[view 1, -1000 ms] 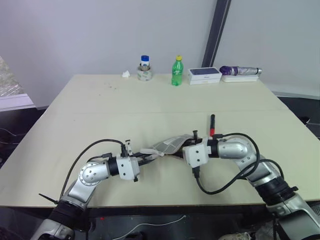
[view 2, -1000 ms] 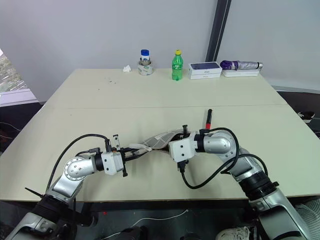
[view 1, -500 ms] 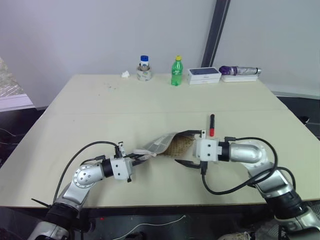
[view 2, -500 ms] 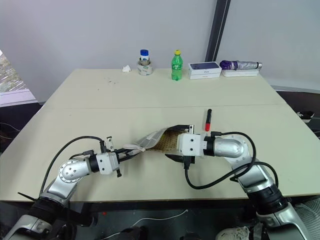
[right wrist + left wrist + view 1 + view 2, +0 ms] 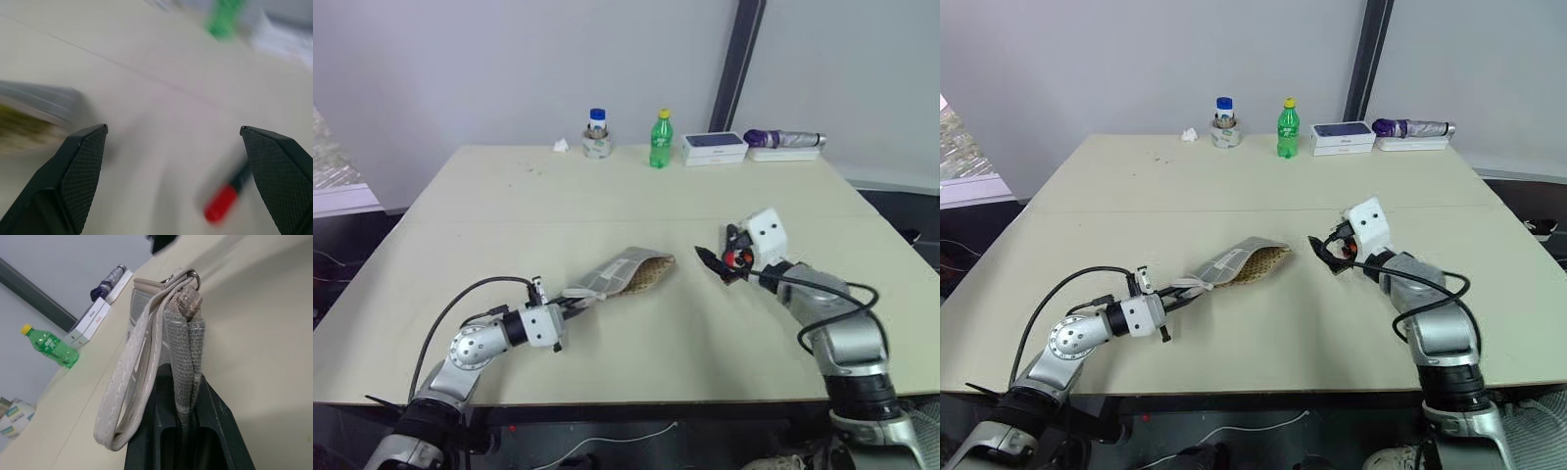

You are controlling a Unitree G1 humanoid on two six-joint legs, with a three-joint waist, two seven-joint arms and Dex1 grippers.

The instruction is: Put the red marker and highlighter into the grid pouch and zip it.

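Left tool (image 5: 570, 305) clenched on the limp grid pouch (image 5: 628, 273), right tool (image 5: 176, 161) spread wide: the slim, rigid red marker (image 5: 226, 198) wants a mid-barrel pinch.

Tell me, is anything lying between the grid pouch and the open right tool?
No. In the left eye view, bare table separates the grid pouch from the right tool.

I see bare table (image 5: 509, 211) all round the grid pouch (image 5: 625, 274) except at its held end, wide enough for either pincer. Bottles (image 5: 659, 139) and boxes (image 5: 714, 147) crowd the far edge, well apart.
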